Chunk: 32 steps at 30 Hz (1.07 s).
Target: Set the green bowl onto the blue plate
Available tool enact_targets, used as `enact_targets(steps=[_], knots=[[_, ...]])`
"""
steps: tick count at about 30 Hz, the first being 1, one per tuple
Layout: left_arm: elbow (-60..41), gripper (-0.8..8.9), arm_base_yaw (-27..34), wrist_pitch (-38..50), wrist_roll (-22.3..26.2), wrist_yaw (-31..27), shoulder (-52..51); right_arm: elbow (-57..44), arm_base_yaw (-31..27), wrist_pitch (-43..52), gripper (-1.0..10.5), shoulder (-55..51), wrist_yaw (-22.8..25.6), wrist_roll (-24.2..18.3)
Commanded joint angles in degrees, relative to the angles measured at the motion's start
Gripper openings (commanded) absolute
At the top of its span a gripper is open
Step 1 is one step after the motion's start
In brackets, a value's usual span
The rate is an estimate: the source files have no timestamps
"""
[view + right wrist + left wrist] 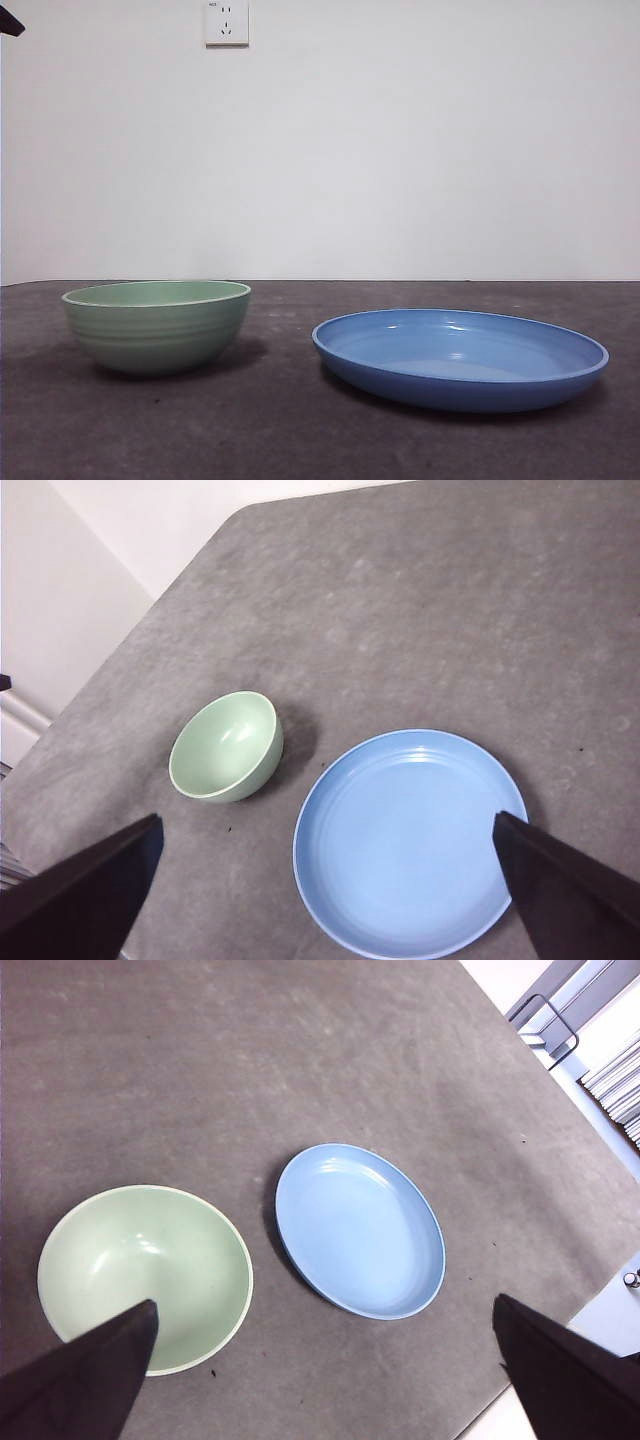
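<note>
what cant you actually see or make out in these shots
- Front view: the inside bottom of the green bowl is hidden by its own near wall.
- Front view: both arms are out of view but for a black tip at the top corner; which arm it is cannot be told.
- Left wrist view: one jaw of the left gripper covers part of the bowl's rim.
- Right wrist view: one jaw of the right gripper covers the edge of the blue plate.

Both arms hang high above the table, holding nothing. The left gripper [325, 1370] has its two black jaws spread wide apart, and the right gripper [325, 885] is spread just as wide. In the front view only a black tip [10, 22] shows at the top corner.
</note>
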Motion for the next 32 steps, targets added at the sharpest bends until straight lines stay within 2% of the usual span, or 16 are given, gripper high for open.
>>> enact_targets(steps=[1, 5, 12, 21, 32], knots=[[1.2, 6.04, -0.2, 0.2, 0.9, -0.3, 1.0, 0.9, 0.0, -0.2, 5.8, 0.2, -0.1, -0.5], [1.2, 6.03, -0.2, 0.1, 2.4, -1.2, 2.6, 0.9, 0.0, -0.2, 5.8, 0.2, -0.2, -0.5], [1.2, 5.93, -0.2, 0.0, 3.5, -10.2, 8.6, 0.9, 0.0, -0.2, 5.8, 0.2, -0.2, -0.4], [1.2, 5.93, -0.2, 0.3, 4.0, -18.4, 20.4, 0.9, 0.0, -0.2, 5.8, 0.2, -0.2, -0.5], [1.2, 5.93, -0.2, 6.9, 3.8, -18.6, 33.2, 0.9, 0.0, -0.2, 5.8, 0.2, -0.2, -0.4]])
